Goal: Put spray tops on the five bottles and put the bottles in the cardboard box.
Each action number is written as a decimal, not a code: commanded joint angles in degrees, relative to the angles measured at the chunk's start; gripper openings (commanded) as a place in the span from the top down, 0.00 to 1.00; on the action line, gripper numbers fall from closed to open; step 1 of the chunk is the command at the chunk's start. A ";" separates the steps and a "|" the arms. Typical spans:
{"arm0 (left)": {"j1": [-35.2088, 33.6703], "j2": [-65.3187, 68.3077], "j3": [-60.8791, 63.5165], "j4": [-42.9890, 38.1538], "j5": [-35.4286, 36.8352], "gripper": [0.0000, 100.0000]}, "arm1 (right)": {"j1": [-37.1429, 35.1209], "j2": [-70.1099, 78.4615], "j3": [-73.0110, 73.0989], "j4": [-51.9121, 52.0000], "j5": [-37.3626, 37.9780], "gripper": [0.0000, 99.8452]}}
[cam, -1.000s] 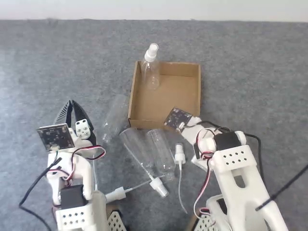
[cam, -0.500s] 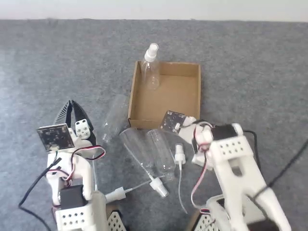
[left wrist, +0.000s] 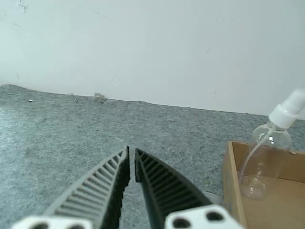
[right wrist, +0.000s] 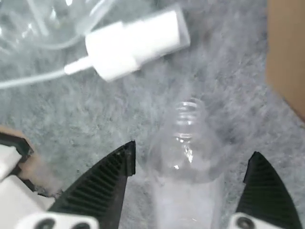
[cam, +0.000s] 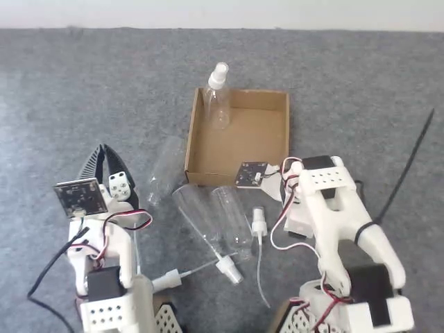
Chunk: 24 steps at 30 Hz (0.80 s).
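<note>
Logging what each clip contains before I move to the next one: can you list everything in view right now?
Cardboard box: one, brown, on the carpet ahead of the arms.
Capped bottle: one, clear with a white spray top, upright in the box's far left corner.
Lying bottles: three, clear, on the carpet by the box's near left corner.
Open-necked bottle: one, clear, between the right gripper's fingers.
Spray tops: three, white, on the carpet between the arms.
Carpet: one, grey, under everything.
Left gripper: one, black, shut, left of the box.
Right gripper: one, black, open around the open-necked bottle.
</note>
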 commanded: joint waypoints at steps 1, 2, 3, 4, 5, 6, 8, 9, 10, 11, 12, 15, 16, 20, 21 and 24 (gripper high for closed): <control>-0.26 -1.14 -0.40 -1.76 -0.44 0.98 | 2.07 -0.48 -3.43 0.22 3.08 0.67; -0.26 -1.14 -0.40 -1.76 -0.44 0.98 | 2.15 -0.48 -3.43 0.22 3.08 0.67; -0.26 -1.14 -0.40 -1.76 -0.44 0.98 | 2.15 -0.48 -3.43 0.13 3.08 0.67; -0.26 -1.14 -0.40 -1.76 -0.44 0.98 | 2.15 -0.48 -3.34 -0.31 3.08 0.67; -0.26 -1.14 -0.40 -1.76 -0.44 0.98 | 2.24 -0.48 -3.25 -0.66 3.08 0.68; -0.26 -1.14 -0.40 -1.76 -0.44 0.98 | 2.24 -0.48 -3.16 -1.10 3.08 0.69; -0.26 -1.14 -0.40 -1.76 -0.44 0.98 | 2.24 -0.40 -3.08 -1.54 2.99 0.74; -0.26 -1.14 -0.40 -1.76 -0.44 0.98 | 2.24 -0.40 -3.08 -1.80 2.99 0.76; -0.26 -1.14 -0.40 -1.76 -0.44 0.98 | 2.24 -0.40 -3.08 -1.80 2.99 0.78; -0.26 -1.14 -0.40 -1.76 -0.44 0.98 | 2.24 -0.40 -3.08 -1.80 2.99 0.79; -0.26 -1.14 -0.40 -1.76 -0.44 0.98 | 2.24 -0.40 -3.08 -1.80 2.99 0.80; -0.26 -1.14 -0.40 -1.76 -0.44 0.98 | 2.24 -0.40 -3.08 -1.80 2.99 0.80; -0.26 -1.14 -0.40 -1.76 -0.44 0.98 | 2.24 -0.40 -3.08 -1.80 2.90 0.80; -0.26 -1.14 -0.40 -1.76 -0.44 0.98 | 2.24 -0.40 -3.08 -1.80 2.73 0.81; -0.26 -1.14 -0.40 -1.76 -0.44 0.98 | 2.24 -0.40 -3.08 -1.80 2.73 0.83; -0.26 -1.14 -0.40 -1.76 -0.44 0.98 | 2.07 -0.66 -3.08 -1.80 2.64 0.88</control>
